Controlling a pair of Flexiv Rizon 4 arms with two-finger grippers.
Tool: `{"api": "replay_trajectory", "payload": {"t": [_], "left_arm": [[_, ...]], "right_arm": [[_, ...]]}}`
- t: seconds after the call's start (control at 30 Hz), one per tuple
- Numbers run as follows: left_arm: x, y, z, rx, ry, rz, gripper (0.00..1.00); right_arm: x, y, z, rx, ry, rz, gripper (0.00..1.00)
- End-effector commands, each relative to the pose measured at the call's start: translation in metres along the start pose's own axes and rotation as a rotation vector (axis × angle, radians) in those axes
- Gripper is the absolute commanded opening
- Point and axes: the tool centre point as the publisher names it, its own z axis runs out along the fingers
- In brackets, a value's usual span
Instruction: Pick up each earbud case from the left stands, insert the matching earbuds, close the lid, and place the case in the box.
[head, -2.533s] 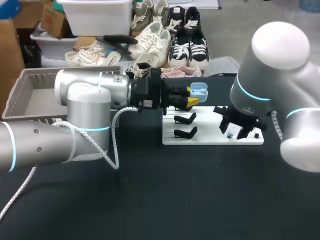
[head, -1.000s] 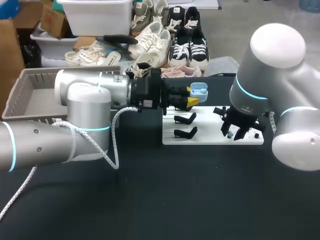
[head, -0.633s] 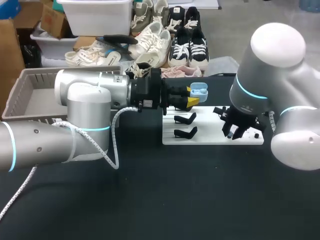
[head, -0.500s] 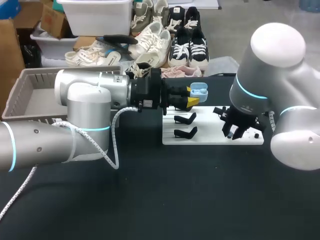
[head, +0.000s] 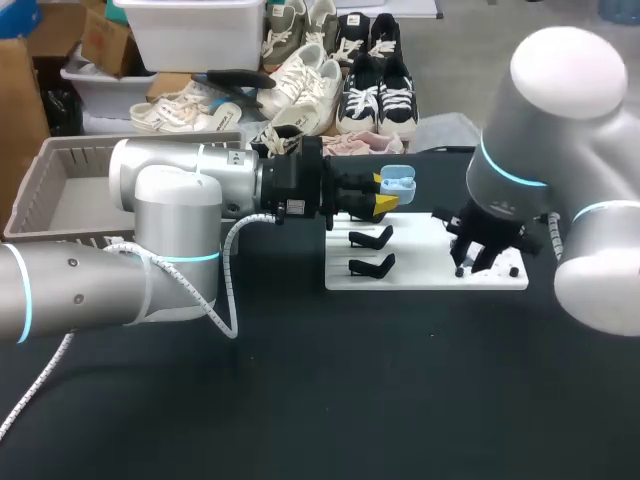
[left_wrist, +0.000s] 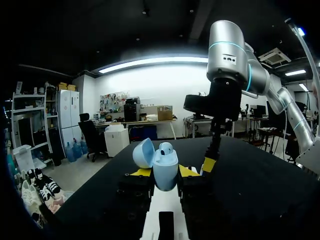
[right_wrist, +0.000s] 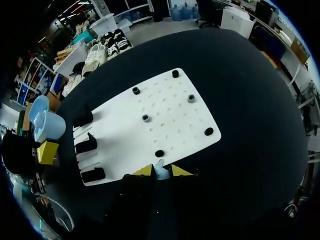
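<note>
**Item 1: earbud case** (head: 397, 183). Pale blue, lid tipped open, off its stand and held in the air over the left end of the white board (head: 420, 278). Your left gripper (head: 385, 200) clamps the body, one yellow tip on each side.

**Item 2: earbud** (right_wrist: 159, 169). Small and pale, pinched between the nearly closed tips of your right gripper (right_wrist: 160, 171). It hangs over the board's near edge, well apart from the case.

**Step in hand:** by my reading, insertion. The next move calls for you to carry the earbud to the case's open mouth, line it up with the free socket and press it in. Lid and box (head: 60, 190) are not yet due.

**Views:** the left wrist view best shows a seated earbud (left_wrist: 166, 148) already in the case. The right wrist view best shows the pinch.
</note>
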Motion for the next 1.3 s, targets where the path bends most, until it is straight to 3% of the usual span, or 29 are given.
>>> {"api": "replay_trajectory", "payload": {"t": [0.03, 0.33, 0.67, 1.03, 1.3], "left_arm": [[0.000, -0.001, 0.000, -0.003, -0.001, 0.001, 0.00], [0.000, -0.001, 0.000, -0.003, -0.001, 0.001, 0.00], [0.000, -0.001, 0.000, -0.003, -0.001, 0.001, 0.00], [0.000, -0.001, 0.000, -0.003, -0.001, 0.001, 0.00], [0.000, -0.001, 0.000, -0.003, -0.001, 0.001, 0.00]], "right_arm": [[0.002, -0.009, -0.031, -0.008, 0.035, -0.035, 0.00], [0.003, 0.011, -0.085, -0.093, 0.098, -0.339, 0.00], [-0.004, 0.045, -0.123, -0.069, 0.098, -0.564, 0.00], [-0.020, 0.090, -0.133, -0.086, 0.116, -0.661, 0.00], [-0.029, 0.113, -0.121, -0.085, 0.132, -0.702, 0.00]]}}
